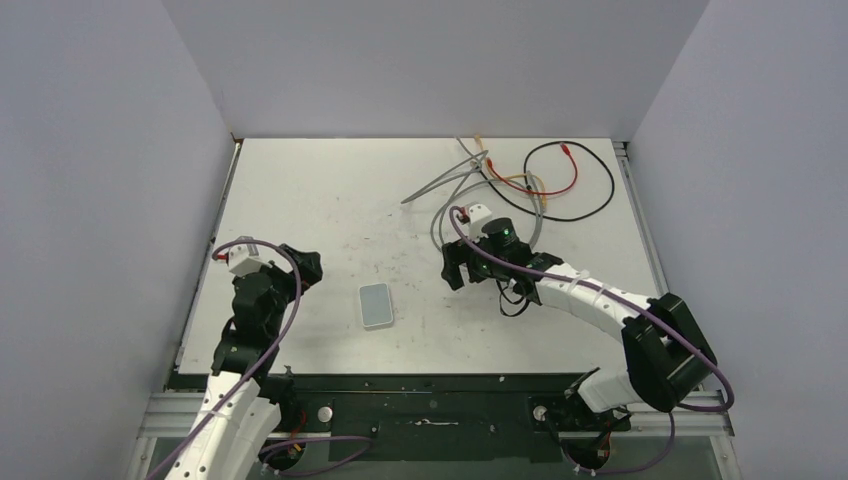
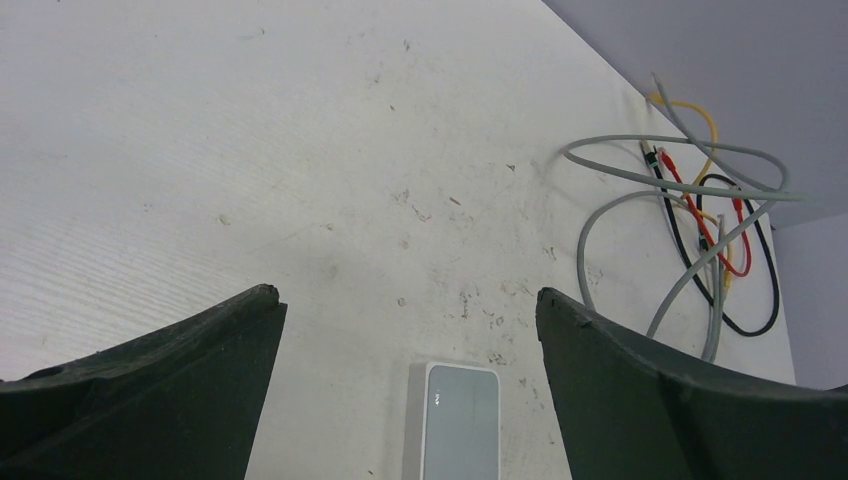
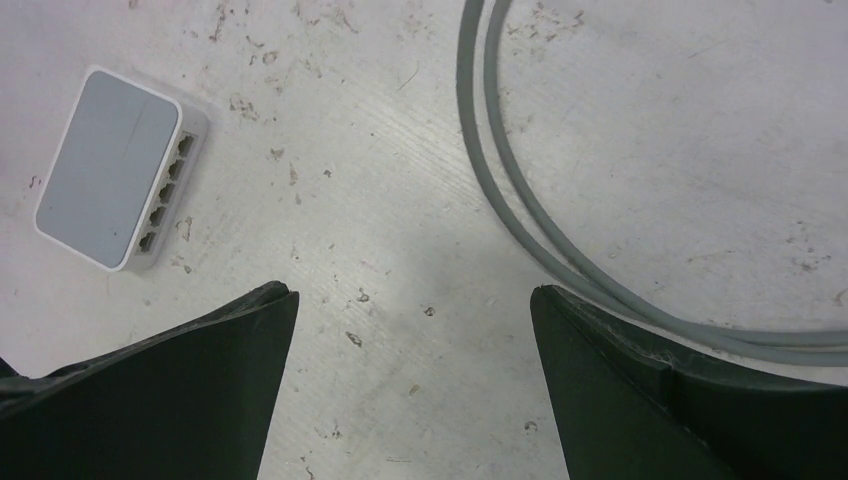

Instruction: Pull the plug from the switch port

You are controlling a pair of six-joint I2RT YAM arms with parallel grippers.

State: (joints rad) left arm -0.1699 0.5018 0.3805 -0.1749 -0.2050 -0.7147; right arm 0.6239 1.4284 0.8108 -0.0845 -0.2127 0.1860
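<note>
The switch, a small flat pale grey-white box [image 1: 376,305], lies flat on the table between my two arms. The right wrist view shows it at the upper left [image 3: 112,170], with a row of several sockets [image 3: 166,195] along one narrow edge. Every socket looks empty, and no cable joins the box. The left wrist view shows only its far end [image 2: 460,420]. My left gripper [image 1: 305,267] [image 2: 405,295] is open and empty, left of the box. My right gripper [image 1: 453,266] [image 3: 412,290] is open and empty, right of the box.
A tangle of grey, black, red and yellow cables [image 1: 530,180] lies at the back right of the table [image 1: 330,190]; it also shows in the left wrist view [image 2: 700,200]. Two grey cable runs [image 3: 500,190] pass just beyond my right gripper's right finger.
</note>
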